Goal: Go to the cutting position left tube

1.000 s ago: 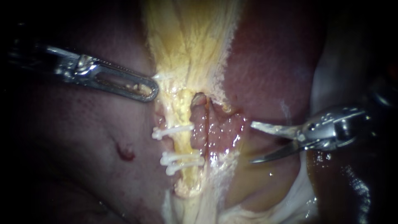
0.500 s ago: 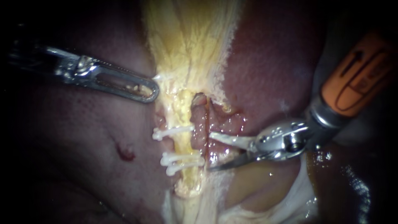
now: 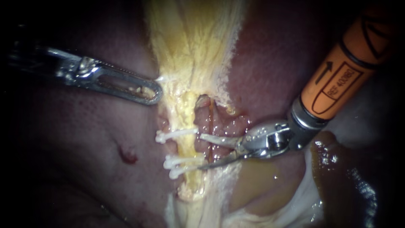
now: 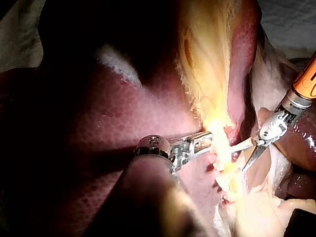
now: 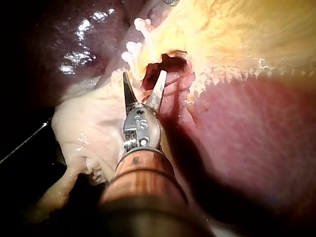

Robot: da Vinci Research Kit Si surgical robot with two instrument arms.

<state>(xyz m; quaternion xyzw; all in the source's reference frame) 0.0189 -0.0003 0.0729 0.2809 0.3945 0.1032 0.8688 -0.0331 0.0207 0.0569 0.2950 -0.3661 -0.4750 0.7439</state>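
Left tube [image 3: 187, 148] upright in a strip of yellow tissue [image 3: 190, 50], dark red liver [image 3: 84, 139] on either side of it. Crossed by three white clips [image 3: 175, 134]: one higher up the tube, two close together lower down, a bare stretch of tube between them. Right instrument [image 3: 200, 152] in from the upper right of the tube, level with that bare stretch. Jaws open, two thin blades: one tip by the end of the higher clip, the other by the ends of the lower pair, both just beside the tube's right side and not yet around it. Left instrument [image 3: 154, 90] in from the left, above the clips and up beside the tube. Jaws closed on the edge of the yellow tissue, drawn slightly toward them.
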